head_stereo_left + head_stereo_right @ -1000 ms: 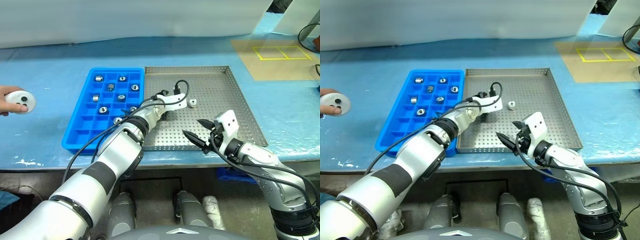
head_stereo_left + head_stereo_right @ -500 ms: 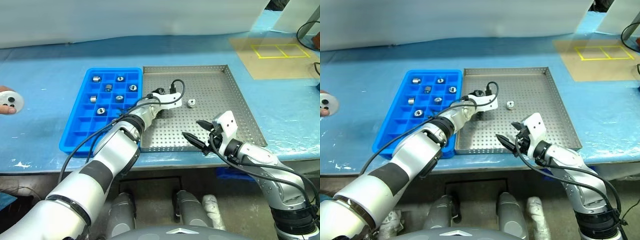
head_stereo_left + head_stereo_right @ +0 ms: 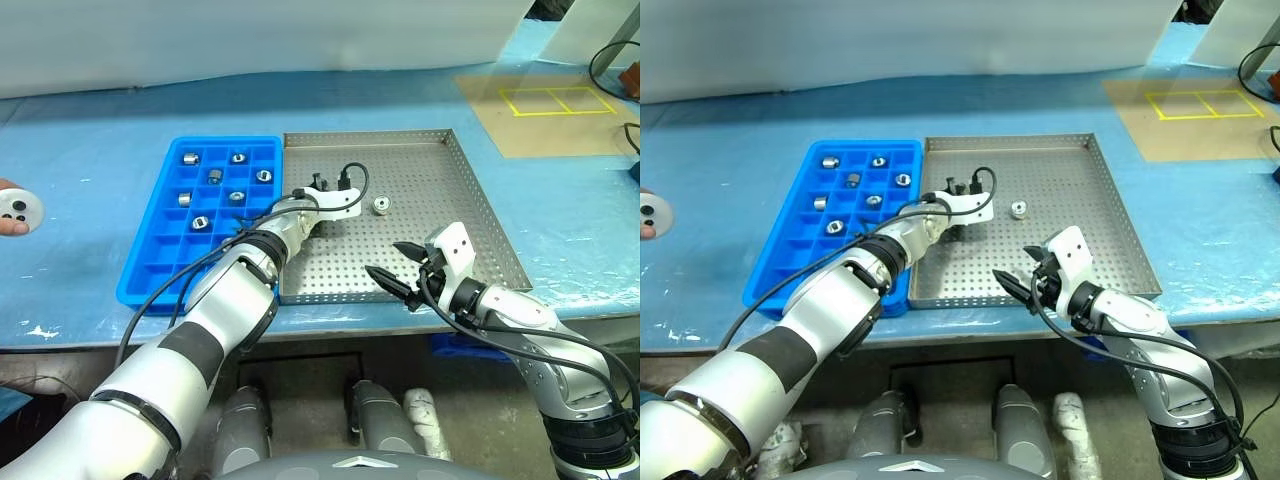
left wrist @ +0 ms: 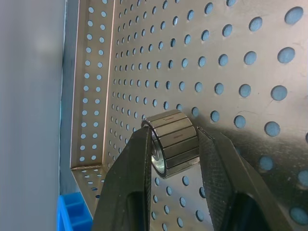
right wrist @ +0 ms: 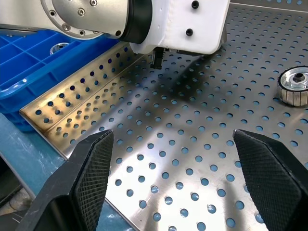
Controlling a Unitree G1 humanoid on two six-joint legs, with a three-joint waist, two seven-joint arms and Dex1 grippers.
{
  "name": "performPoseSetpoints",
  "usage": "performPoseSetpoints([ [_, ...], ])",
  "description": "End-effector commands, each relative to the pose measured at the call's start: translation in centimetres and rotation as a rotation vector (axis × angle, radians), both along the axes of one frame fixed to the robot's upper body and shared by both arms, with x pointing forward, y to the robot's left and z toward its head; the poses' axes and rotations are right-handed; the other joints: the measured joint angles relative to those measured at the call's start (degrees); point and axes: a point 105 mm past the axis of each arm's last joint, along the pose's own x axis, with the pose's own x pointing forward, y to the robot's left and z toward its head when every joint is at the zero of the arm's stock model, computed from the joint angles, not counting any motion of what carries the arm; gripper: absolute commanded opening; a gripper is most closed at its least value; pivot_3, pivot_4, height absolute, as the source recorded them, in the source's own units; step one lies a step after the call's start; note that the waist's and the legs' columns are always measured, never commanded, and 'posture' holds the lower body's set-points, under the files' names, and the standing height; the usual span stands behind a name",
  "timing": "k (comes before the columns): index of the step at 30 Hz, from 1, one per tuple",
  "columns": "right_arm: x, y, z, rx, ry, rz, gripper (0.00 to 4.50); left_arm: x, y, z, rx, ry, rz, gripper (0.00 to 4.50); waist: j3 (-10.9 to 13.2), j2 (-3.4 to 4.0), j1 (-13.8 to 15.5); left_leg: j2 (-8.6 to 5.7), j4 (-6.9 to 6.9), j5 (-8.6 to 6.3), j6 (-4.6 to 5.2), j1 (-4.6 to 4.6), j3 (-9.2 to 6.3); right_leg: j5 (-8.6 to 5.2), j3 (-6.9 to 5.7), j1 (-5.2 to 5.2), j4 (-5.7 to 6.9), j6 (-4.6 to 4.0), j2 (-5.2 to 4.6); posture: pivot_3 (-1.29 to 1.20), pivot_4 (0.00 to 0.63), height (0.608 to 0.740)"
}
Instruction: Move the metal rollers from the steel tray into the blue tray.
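Steel tray [image 3: 455, 205]: matt grey perforated metal, brushed sheen close up; blue tray [image 3: 160, 250]: glossy moulded plastic. Metal rollers [image 4: 174, 143]: shiny silver, ribbed sides; the left gripper's fingers [image 4: 126, 183] look like black plastic with finely cross-hatched rough pads, same texture on the right gripper's fingers [image 5: 91, 168]. Table cover [image 3: 90, 140]: blue, thin, wrinkled glossy film.

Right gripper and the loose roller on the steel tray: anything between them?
No. The right wrist view shows only bare perforated steel tray floor between the right gripper and the roller.
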Motion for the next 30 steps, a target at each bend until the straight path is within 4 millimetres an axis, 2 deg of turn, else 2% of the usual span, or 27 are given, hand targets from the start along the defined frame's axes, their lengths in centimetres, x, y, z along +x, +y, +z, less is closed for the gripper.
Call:
performPoseSetpoints([
  [1,0.2,0.0,0.5,-0.004,-0.028,0.006,4.09,-0.1,0.4,-0.6,0.017,0.027,0.012,1.06,0.0,0.0,0.0,0.0,0.0,0.0,0.0,0.0,0.0,0.0,0.0,0.0,0.0,0.0,0.0,-0.53,0.15,0.74],
  [7,0.6,0.1,0.5,-0.001,-0.032,0.009,4.09,0.0,-0.6,0.5,-0.045,0.013,-0.01,1.06,0.0,0.0,0.0,-0.01,-0.01,0.0,0.0,0.0,0.0,0.0,0.0,0.0,0.0,0.0,-0.01,-0.51,0.15,0.74],
  [13,0.8,0.5,0.3,0.008,-0.036,0.018,4.09,0.0,-2.7,3.4,-0.21,-0.004,-0.06,1.06,0.0,0.0,0.2,-0.1,-0.03,-0.01,0.02,-0.13,0.0,0.0,-0.01,-0.08,-0.02,0.0,-0.07,-0.49,0.15,0.74],
  [17,1.1,0.8,0.4,0.017,-0.041,0.029,4.09,0.0,-3.3,5.0,-0.323,0.013,-0.086,1.06,0.0,0.0,0.3,-0.14,-0.01,-0.02,0.07,-0.32,0.0,0.01,-0.01,-0.24,-0.03,-0.01,-0.11,-0.48,0.15,0.74],
  [23,1.6,1.2,0.4,0.023,-0.049,0.052,4.09,0.3,-2.7,7.1,-0.526,0.079,-0.102,1.06,0.0,0.0,0.5,-0.14,-0.02,-0.02,0.08,-0.33,0.0,0.01,-0.01,-0.27,-0.02,-0.02,-0.11,-0.45,0.15,0.74],
  [27,2.0,1.5,1.4,0.033,-0.08,0.072,4.09,-0.1,-2.4,9.1,-0.763,0.271,-0.201,1.06,0.0,0.02,0.8,-0.15,-0.02,-0.02,0.07,-0.34,0.01,0.01,-0.01,-0.29,-0.01,-0.02,-0.11,-0.43,0.15,0.74],
  [30,2.0,1.7,2.6,0.046,-0.108,0.102,4.09,-1.0,-0.5,10.1,-0.852,0.448,-0.327,1.06,0.0,0.03,1.4,-0.16,-0.04,-0.02,0.08,-0.36,0.05,0.02,0.05,-0.37,0.03,-0.04,-0.13,-0.41,0.15,0.74],
])
